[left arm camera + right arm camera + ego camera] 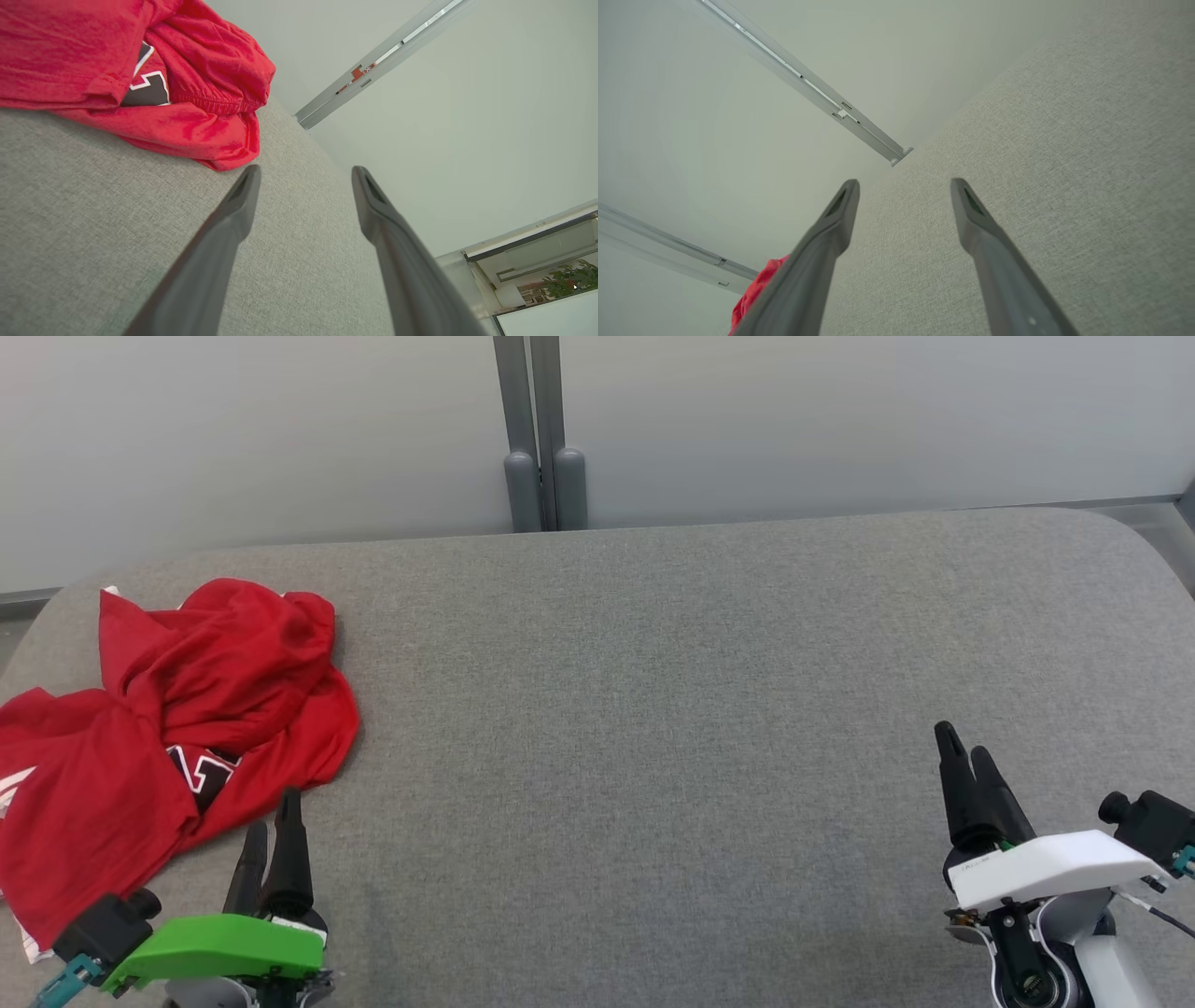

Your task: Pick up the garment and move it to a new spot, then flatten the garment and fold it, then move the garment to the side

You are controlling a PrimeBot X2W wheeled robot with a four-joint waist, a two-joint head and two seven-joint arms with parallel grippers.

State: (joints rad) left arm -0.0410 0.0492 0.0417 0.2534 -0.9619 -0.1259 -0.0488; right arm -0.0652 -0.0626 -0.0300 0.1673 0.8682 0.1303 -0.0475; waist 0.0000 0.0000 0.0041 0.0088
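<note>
So the red garment [187, 709] is lying crumpled on the left side of the grey table [653, 709], left gripper [273, 810] just beside its near edge with fingers parted and empty, right gripper [962, 739] well apart over on the right, parted and empty too.

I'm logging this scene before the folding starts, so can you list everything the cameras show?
garment: one, red with a black and white print, crumpled at the left end of the table.
table: one, grey fabric top, spanning the head view.
wall panels: two, pale grey, behind the table.
posts: two, grey, side by side where the panels meet.
plant: one, green, far off at the lower right of the left wrist view.
left gripper: one, dark fingers under a green cover, open, lower left by the garment's near edge.
right gripper: one, dark fingers under a white cover, open, lower right over bare table.
</note>
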